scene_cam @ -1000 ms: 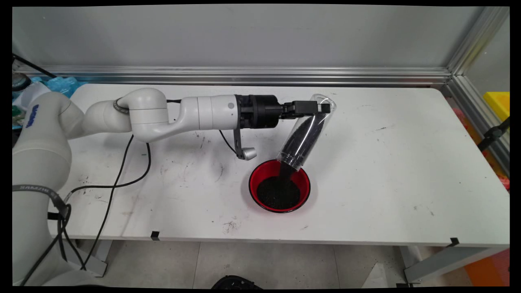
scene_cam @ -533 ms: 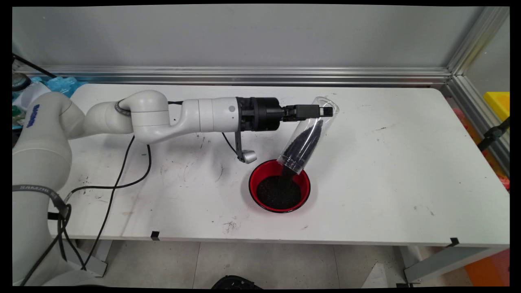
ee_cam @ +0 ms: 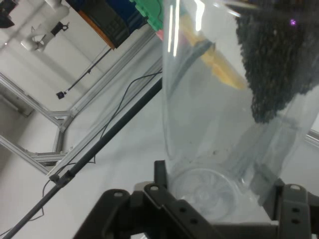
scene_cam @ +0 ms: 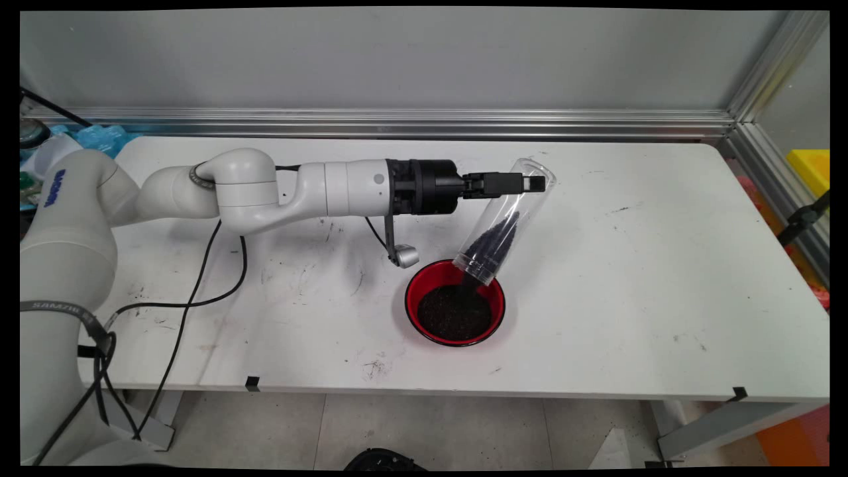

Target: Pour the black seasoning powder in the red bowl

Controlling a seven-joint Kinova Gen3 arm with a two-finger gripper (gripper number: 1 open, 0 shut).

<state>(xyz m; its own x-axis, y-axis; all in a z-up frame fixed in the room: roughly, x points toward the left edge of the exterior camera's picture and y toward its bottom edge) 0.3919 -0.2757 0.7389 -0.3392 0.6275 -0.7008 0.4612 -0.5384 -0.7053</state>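
We note a scuffed white table before a grey wall. Our black two-finger gripper clamps a clear plastic tube, tilted mouth-down, spilling black granules into a red bowl.

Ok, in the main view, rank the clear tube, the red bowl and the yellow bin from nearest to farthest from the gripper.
1. Clear tube: clamped in the gripper, tilted mouth-down.
2. Red bowl: on the table below the tube's mouth, holding black grains.
3. Yellow bin: beyond the table's right edge.
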